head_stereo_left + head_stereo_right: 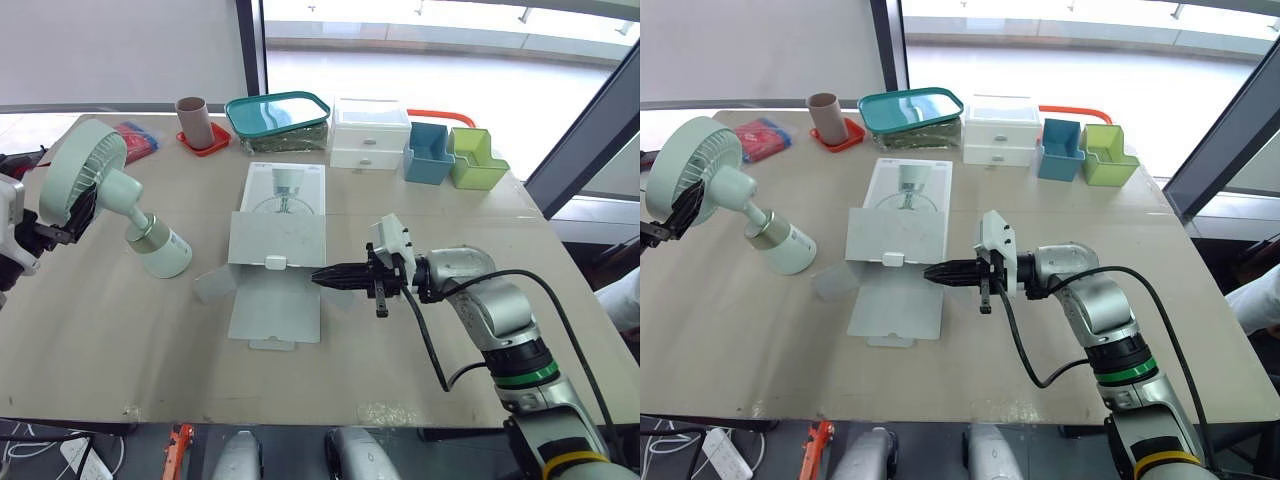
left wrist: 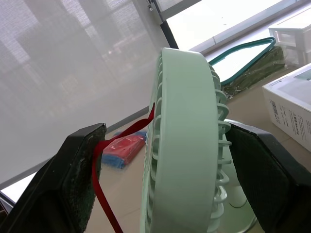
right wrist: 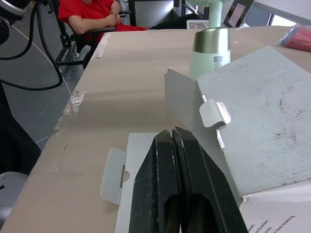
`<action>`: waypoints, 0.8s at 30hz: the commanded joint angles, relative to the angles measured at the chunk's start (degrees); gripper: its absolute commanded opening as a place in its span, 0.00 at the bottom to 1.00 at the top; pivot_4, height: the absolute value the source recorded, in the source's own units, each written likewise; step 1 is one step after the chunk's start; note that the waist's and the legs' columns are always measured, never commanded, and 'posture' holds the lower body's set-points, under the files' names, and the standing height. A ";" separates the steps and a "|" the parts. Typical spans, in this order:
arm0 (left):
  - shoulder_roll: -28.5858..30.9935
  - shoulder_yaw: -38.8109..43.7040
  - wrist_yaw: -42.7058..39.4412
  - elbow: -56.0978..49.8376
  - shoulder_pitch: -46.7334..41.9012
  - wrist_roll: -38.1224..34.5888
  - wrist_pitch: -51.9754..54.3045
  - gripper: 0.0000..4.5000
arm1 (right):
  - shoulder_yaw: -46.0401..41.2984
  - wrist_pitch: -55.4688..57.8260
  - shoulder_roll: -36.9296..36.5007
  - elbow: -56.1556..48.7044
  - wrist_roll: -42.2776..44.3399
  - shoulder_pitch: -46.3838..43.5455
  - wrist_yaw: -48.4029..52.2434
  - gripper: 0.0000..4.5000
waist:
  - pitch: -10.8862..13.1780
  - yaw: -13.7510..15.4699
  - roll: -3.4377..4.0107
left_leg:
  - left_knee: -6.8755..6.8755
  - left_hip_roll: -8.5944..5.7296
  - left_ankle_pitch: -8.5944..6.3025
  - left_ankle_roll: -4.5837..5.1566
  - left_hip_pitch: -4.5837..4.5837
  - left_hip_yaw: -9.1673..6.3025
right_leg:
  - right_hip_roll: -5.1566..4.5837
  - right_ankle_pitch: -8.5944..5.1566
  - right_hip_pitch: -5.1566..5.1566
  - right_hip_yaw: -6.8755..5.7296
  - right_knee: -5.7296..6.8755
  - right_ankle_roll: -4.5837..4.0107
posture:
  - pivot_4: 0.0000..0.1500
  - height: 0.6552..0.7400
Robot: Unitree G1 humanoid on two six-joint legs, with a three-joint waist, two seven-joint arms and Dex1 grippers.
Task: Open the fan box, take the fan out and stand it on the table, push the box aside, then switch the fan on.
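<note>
Pale green plastic is being shown at the left edge of the head views. The fan's round grille is between the open jaws of the left gripper (image 2: 167, 187). One black finger is at each face of the grille, and the jaws are spread wider than the grille is thick. A red strap (image 2: 104, 194) is being shown running past one finger. The fan is standing upright, with its head toward the upper left and its cylindrical base toward the lower right. The base appears to be resting on the table (image 1: 450, 230), left of the box (image 1: 280, 235) and apart from it.

The white box is being shown lying flat at the centre of the frame. Its end is open, one long flap is spread on the table toward the lower edge, and a small side flap is sticking out to the left.

The right gripper (image 1: 320, 277) is being held level at centre right, pointing toward the left of the frame. Its two fingers are pressed together with nothing between them. Its tip is at the right edge of the spread flap, and contact cannot be told.

Along the upper part of the frame, several things are being shown in a row:
- a packet (image 1: 137, 138)
- a brown tube (image 1: 192, 118) on a red tray (image 1: 208, 143)
- a teal-lidded container (image 1: 278, 115)
- a white drawer unit (image 1: 370, 132)
- a blue bin (image 1: 430, 152)
- a green bin (image 1: 476, 160)

A seated person (image 3: 92, 14) in red is being shown beyond the table in the right wrist view.
</note>
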 commanded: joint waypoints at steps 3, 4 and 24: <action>0.91 0.07 1.33 -2.69 -1.93 -0.63 1.04 0.91 | -1.03 -0.47 -0.45 -2.70 0.41 -0.07 -0.23 0.00 | 0.00 0.00 0.00 | 0.00 0.00 0.00 0.00 0.00 -0.01 | 0.00 0.00 0.00 0.00 0.00 0.00 | 1.00 1.00; 0.85 -0.03 1.34 -2.86 -2.07 -0.77 1.28 0.91 | -1.01 -0.41 -0.47 -2.82 0.44 -0.01 -0.24 0.00 | 0.00 0.00 0.00 | 0.00 0.00 0.00 0.00 0.00 0.00 | 0.00 0.00 0.00 0.00 0.00 0.00 | 1.00 1.00; -0.59 -4.57 2.26 -2.25 -5.99 -1.22 1.13 0.91 | -1.36 0.15 -0.96 -4.56 0.64 0.92 -1.56 0.00 | 0.00 0.03 0.00 | 0.01 -0.02 0.01 -0.01 -0.03 -0.04 | 0.00 0.00 0.00 -0.01 0.00 0.00 | 1.00 1.00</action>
